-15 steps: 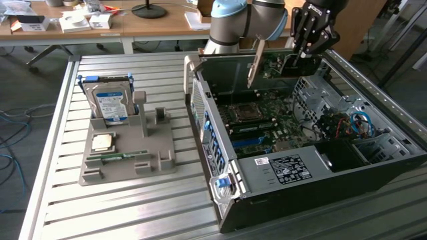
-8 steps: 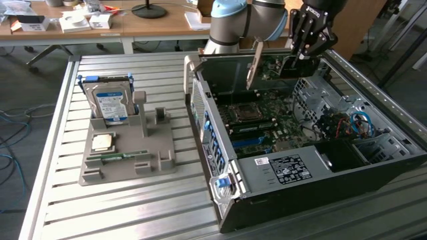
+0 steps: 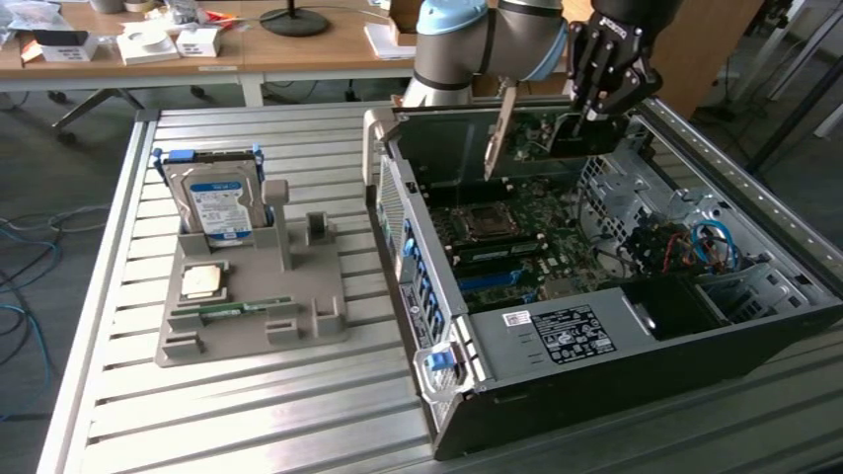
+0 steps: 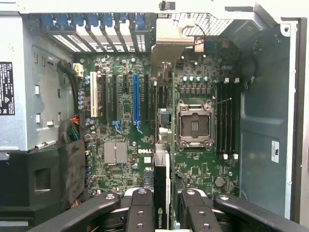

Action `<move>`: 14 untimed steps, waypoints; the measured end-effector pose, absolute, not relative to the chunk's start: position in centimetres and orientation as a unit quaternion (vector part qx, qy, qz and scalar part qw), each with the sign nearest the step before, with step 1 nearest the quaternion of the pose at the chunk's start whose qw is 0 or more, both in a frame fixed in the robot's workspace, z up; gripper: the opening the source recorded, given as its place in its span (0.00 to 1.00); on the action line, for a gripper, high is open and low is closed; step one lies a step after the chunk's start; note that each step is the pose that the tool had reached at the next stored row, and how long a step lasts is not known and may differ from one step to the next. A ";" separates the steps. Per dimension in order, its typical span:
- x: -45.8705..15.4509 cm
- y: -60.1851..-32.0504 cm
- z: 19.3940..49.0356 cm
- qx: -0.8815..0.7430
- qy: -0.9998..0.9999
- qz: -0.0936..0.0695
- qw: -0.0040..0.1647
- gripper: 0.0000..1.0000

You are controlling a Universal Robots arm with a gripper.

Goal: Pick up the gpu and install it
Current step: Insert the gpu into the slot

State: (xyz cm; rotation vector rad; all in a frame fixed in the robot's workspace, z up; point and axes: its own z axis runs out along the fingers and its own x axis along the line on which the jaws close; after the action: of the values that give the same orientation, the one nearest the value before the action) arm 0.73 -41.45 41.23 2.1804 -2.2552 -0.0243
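**Gpu (image 3: pixel 538 138) held on edge above the open case (image 3: pixel 579 341).**

You see the gripper (image 3: pixel 589 120) with its jaws clamped on the gpu. The thin dark card hangs upright over the green motherboard (image 3: pixel 527 232), and its pale silver bracket strip (image 3: pixel 498 133) is on the end toward the exterior view's left. Whether it touches a slot, you cannot tell. The wrist view gives you the card edge-on, a narrow black line with a small green logo between the black jointed fingers (image 4: pixel 140 212). It runs between the long blue slot (image 4: pixel 135 96) and the steel-framed CPU socket (image 4: pixel 194 124), with a ribbed square heatsink (image 4: pixel 116 152) nearby. The exterior view adds the slatted metal table (image 3: pixel 197 415), where a grey moulded holder (image 3: pixel 257 296) carries a silver hard drive (image 3: pixel 217 202) standing upright.
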 end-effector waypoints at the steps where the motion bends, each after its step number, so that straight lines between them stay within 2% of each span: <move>1: 0.7 -41.4 41.2 0.695 -0.719 -0.008 0.002 0.27; 14: 0.5 -41.4 40.8 0.698 -0.716 -0.007 0.002 0.27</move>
State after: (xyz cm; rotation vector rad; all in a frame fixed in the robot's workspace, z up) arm 0.45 -41.45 40.82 2.1899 -2.2473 -0.0231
